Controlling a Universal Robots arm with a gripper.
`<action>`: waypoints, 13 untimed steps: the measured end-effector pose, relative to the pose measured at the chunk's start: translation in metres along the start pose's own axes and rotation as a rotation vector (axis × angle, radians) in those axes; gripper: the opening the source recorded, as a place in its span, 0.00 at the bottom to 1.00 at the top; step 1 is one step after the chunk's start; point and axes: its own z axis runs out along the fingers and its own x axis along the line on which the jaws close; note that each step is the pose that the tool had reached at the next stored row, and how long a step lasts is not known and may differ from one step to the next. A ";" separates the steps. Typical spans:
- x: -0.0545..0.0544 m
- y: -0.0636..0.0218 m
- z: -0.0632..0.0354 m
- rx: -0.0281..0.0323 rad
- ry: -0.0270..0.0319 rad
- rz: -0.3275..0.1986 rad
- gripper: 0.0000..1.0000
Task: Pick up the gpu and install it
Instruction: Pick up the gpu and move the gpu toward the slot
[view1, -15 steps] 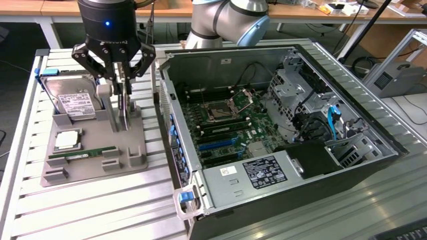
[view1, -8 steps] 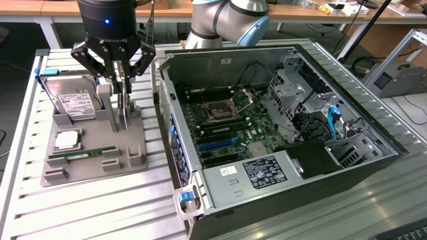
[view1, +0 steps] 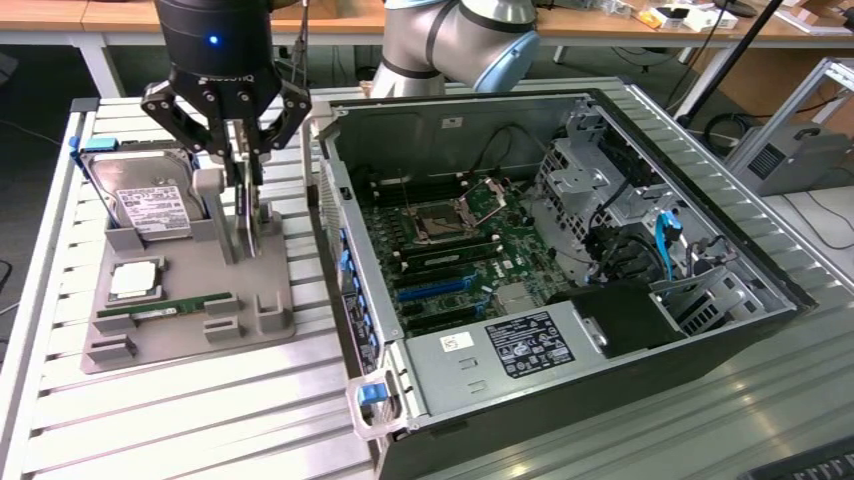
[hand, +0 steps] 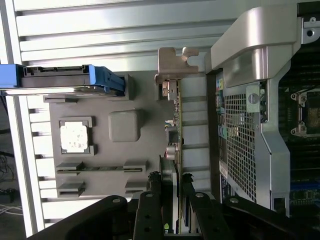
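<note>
Pincer (view1: 243, 168) on upright gpu (view1: 247, 222) between hard drive (view1: 144, 200) and case (view1: 441, 120)

The gpu (view1: 246, 225) stands edge-on to the exterior view, so neither of its faces can be made out. Its upper edge is hidden between the fingers of the gripper (view1: 244, 160), which are closed on it. In the wrist view the picture's edge cuts the gripper off, and the gripper covers the near end of the gpu. The print on the hard drive (view1: 144, 200) label and on the power supply (view1: 527, 345) sticker is too small to read. The exterior view's bottom edge crops the computer case (view1: 441, 115); its top edge crops the arm (view1: 454, 40).
</note>
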 end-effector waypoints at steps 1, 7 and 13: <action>0.000 0.0000 -0.0004 0.0000 0.0000 0.000 0.27; 0.000 -0.0001 -0.0022 -0.0001 0.0000 0.000 0.27; 0.000 -0.0002 -0.0038 0.0000 0.0000 0.000 0.27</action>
